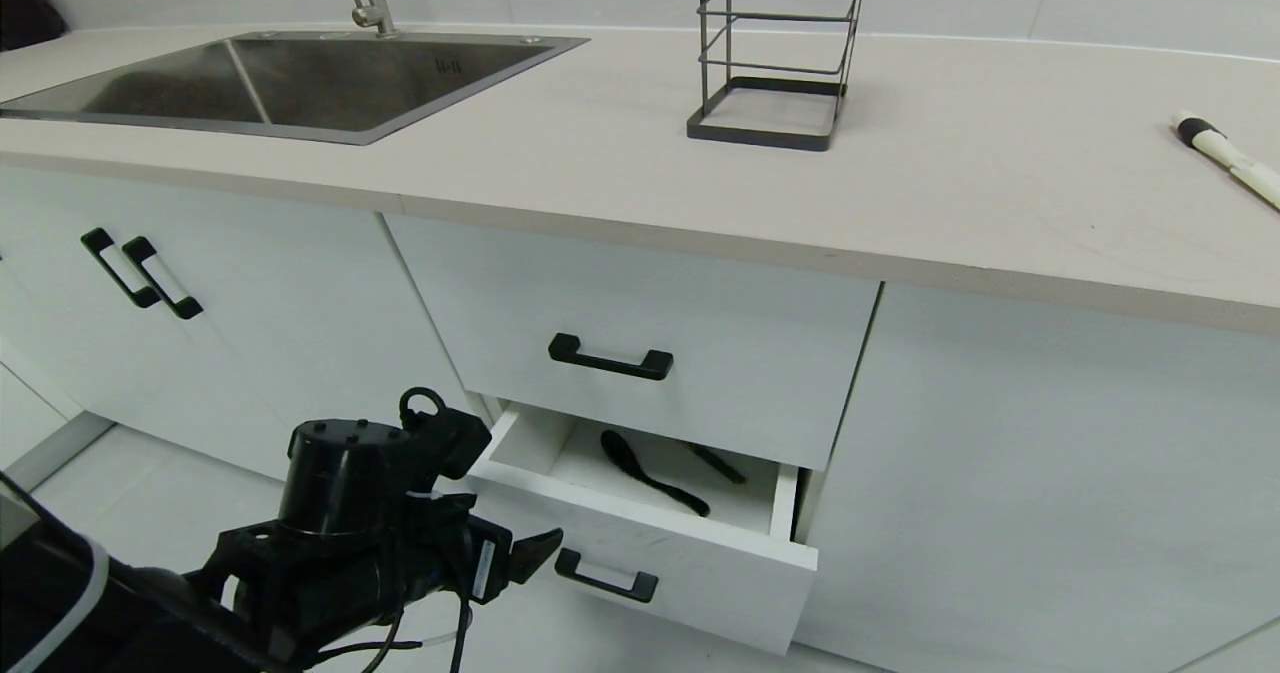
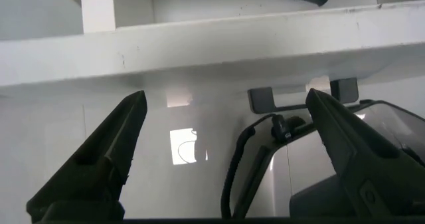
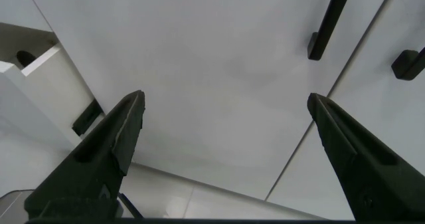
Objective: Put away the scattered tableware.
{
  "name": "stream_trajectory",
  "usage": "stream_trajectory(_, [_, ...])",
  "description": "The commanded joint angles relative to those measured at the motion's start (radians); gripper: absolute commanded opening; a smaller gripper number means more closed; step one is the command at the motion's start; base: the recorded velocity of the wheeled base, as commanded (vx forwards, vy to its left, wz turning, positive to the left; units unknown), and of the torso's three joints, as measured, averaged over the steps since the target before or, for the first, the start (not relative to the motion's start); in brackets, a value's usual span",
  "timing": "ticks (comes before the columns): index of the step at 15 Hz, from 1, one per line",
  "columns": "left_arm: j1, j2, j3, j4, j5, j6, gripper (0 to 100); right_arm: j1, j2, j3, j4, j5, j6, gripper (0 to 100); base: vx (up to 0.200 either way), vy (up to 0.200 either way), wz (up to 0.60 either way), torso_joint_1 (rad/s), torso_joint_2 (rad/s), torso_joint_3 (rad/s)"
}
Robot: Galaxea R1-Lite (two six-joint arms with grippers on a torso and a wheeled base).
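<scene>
Both sets of jaws gape empty. Left gripper [image 2: 224, 99] hangs just beside the handle [image 1: 605, 581] of the open drawer [image 1: 700, 578], two black utensils [image 1: 650, 478] inside. Nudge it shut now and the white, black-tipped item [image 1: 1232, 160], far right on the counter [image 1: 1000, 183], just stays there. Right gripper [image 3: 226, 101] faces a cabinet door.

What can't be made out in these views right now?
- Head view: smaller black utensil in the open drawer, far end hidden under the upper drawer front.
- Head view: white, black-tipped item on the countertop, cut off by the right edge; type unclear.
</scene>
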Motion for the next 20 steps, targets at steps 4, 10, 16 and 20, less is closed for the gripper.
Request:
stream_trajectory(4, [0.001,0.053,-0.080,-0.002,0.000,0.000,100,0.000,0.001,0.000,0.000,0.000,0.000,100,0.000,0.000,0.00,0.000,0.00,0.000])
stream_trajectory(10, [0.006,0.100,-0.174,-0.002,0.000,-0.003,100,0.000,0.001,0.000,0.000,0.000,0.000,100,0.000,0.000,0.00,0.000,0.00,0.000])
stream_trajectory(16, [0.009,0.097,-0.215,-0.004,0.000,-0.003,100,0.000,0.001,0.000,0.000,0.000,0.000,100,0.000,0.000,0.00,0.000,0.00,0.000])
stream_trajectory(20, [0.007,0.051,-0.169,-0.039,0.000,-0.001,100,0.000,0.001,0.000,0.000,0.000,0.000,100,0.000,0.000,0.00,0.000,0.00,0.000])
